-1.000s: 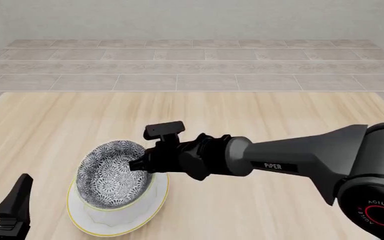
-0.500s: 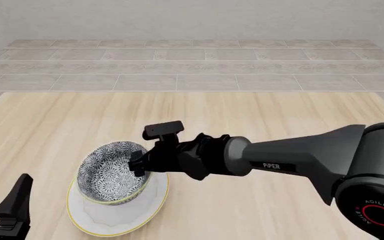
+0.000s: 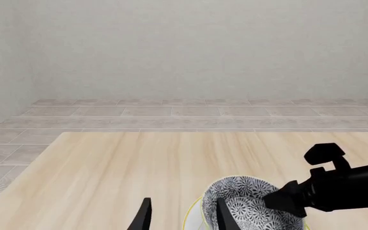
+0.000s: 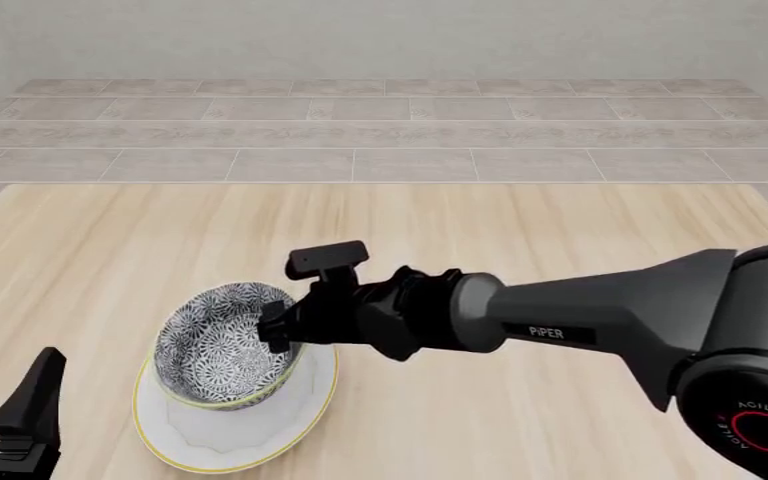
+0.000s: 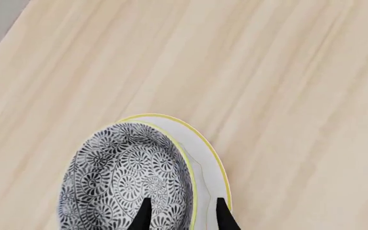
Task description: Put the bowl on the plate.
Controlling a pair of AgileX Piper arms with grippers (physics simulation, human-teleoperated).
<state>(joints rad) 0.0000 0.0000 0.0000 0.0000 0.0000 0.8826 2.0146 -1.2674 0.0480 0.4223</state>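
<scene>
Bowl (image 4: 217, 345) sits on the plate (image 4: 231, 445), tilted, at the table's (image 4: 518, 230) near-left. Right gripper (image 4: 277, 330) straddles the bowl's right rim: 1 finger (image 5: 143, 214) inside, 1 outside, over the plate. Can't tell if it's pinching the rim or already slack. Left gripper (image 3: 182, 216) hangs spread apart, holding nothing, at the near-left edge just beside the plate.

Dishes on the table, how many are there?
2. The patterned bowl sits tilted on the white plate near the table's front left. The right pincer straddles the bowl's rim.
</scene>
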